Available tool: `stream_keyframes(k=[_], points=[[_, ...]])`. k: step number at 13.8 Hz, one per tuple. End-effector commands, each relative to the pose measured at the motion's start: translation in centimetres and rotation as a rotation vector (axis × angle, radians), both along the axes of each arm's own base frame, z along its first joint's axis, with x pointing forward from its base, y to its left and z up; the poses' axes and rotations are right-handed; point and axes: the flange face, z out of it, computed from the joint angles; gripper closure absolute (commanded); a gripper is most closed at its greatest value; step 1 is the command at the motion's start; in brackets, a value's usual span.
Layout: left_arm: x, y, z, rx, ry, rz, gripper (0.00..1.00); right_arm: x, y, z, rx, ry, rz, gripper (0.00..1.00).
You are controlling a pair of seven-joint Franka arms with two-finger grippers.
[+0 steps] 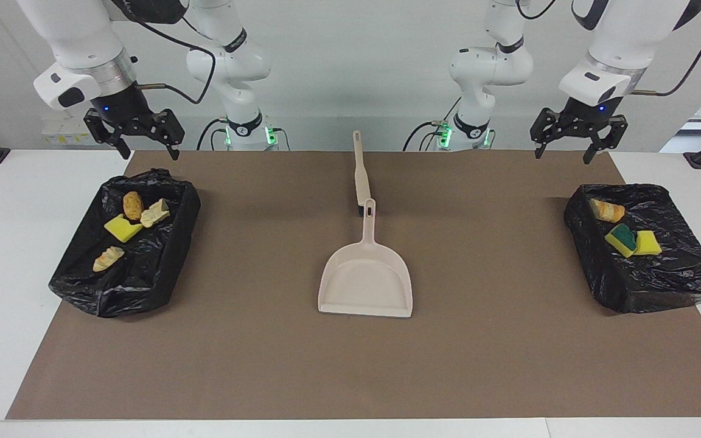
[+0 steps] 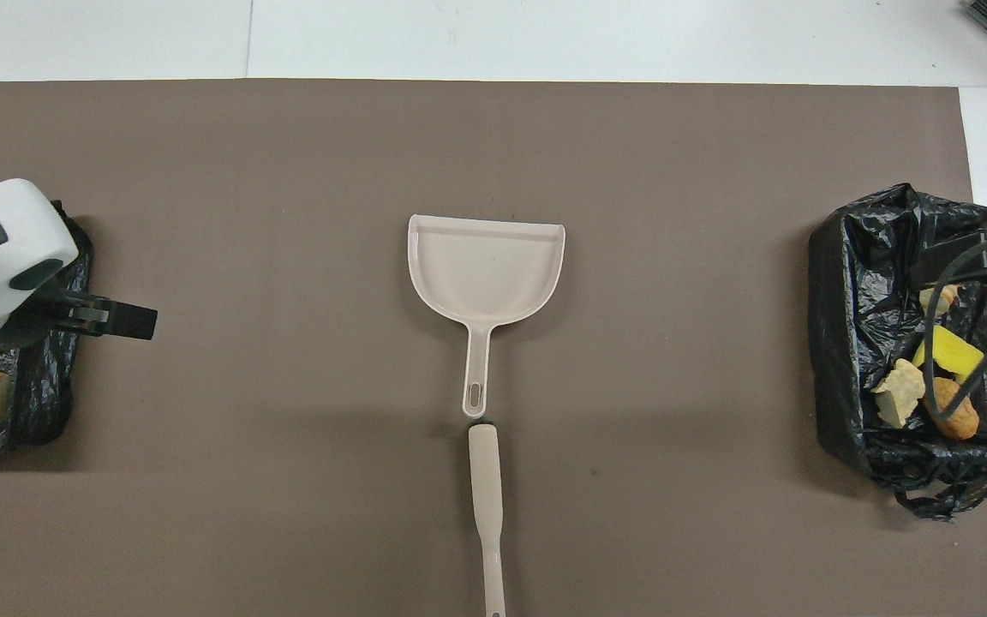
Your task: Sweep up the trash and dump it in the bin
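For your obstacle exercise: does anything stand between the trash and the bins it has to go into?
Nothing visible does: the trash already lies in the two black-lined bins, four pieces in the one at the right arm's end, three in the other. Both grippers, left and right, hang open and empty.

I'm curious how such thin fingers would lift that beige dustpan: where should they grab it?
Probably the dustpan by its narrow straight handle, from above, pincer fingers either side. The handle lies flat, pointing toward the robots; the pan itself is too wide.
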Motion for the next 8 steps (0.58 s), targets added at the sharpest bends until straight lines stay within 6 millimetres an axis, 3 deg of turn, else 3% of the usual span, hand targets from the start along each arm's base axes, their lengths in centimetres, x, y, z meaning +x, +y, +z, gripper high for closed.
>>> stream_keyframes(k=[1,8], points=[[2.9,1.0,0.2,0.009,0.034,0.008,0.0,-1.0,-0.4,-0.1,0.028,0.018,-0.026,0.0],[2.1,3.1,0.1,0.005,0.053,0.044,0.0,-1.1,-0.5,-0.1,0.025,0.027,-0.026,0.0]])
